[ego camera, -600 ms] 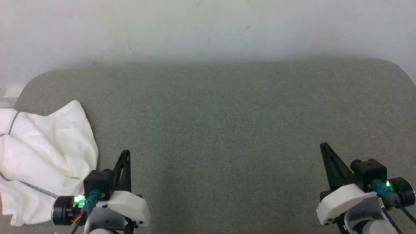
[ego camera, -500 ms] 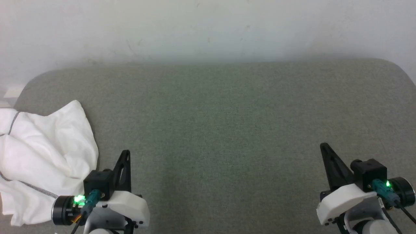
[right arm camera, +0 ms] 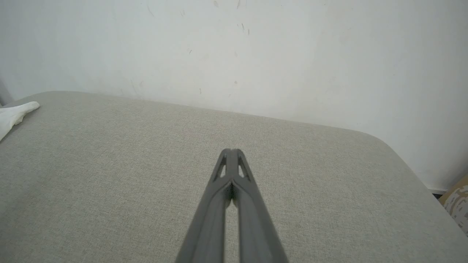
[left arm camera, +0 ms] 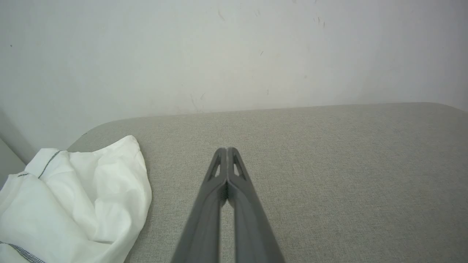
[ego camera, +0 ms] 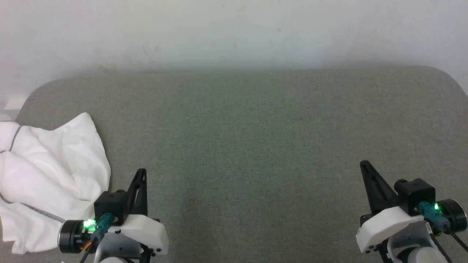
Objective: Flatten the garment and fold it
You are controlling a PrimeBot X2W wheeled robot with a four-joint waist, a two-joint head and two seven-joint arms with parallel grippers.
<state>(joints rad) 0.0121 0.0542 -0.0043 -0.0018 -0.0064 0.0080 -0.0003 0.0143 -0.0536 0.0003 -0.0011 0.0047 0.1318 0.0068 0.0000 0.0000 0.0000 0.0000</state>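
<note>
The table (ego camera: pixel 256 128) is bare across its middle, room for spreading, I judge. The shirt (ego camera: pixel 47 175) sits crumpled at its left edge, beside my left claw (ego camera: pixel 142 172). That and my right claw (ego camera: pixel 364 165) are pinched closed, empty.

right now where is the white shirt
In the head view the white shirt lies crumpled at the left end of the grey cushioned surface, just left of the left gripper, and runs off that view's left edge.
</note>
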